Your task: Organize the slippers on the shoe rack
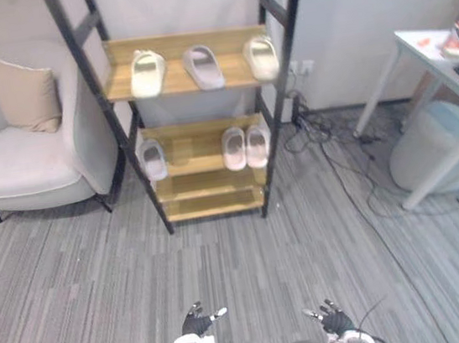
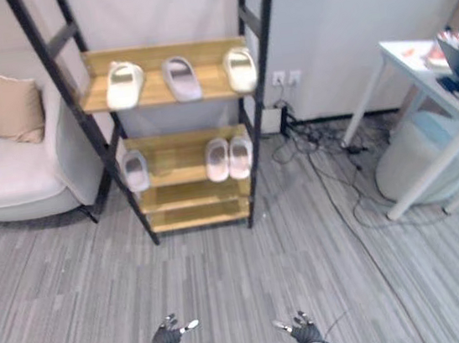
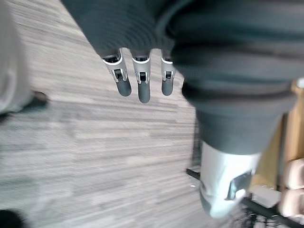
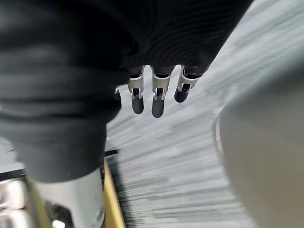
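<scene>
- A tall shoe rack (image 1: 187, 43) with black metal poles and light wooden shelves stands by the wall, well apart from the robot.
- Three soft slippers lie on its top shelf. There is a cream slipper on the left (image 1: 147, 72), a grey-purple slipper (image 1: 203, 67) in the middle and a cream slipper on the right (image 1: 261, 57). The two cream ones look like a pair, but the purple one lies between them.
- On the middle shelf, a lone pale slipper (image 1: 152, 159) lies at the left end. A pair of pale slippers (image 1: 234, 148) lies side by side near the right end.
- The left hand (image 1: 197, 320) and the right hand (image 1: 333, 318) hang low over the grey striped carpet floor (image 1: 100, 281). Both have loose, straight fingers and hold nothing.
- The robot has to walk closer first. Dark cables (image 1: 322, 138) lie on the floor just beside the rack's right foot, and a step there could trip it.
- The black poles lean across the sides of the shelves. An arm reaching in from the side could bump one and shake the whole rack.
- The top slippers lie near the front edge. A clumsy push could knock one off onto the floor.
- The slippers are soft and squashy. A loose hold could let one slip out and fall.
- It is hard to tell from here which pale slippers match. The robot could put the wrong two together.
</scene>
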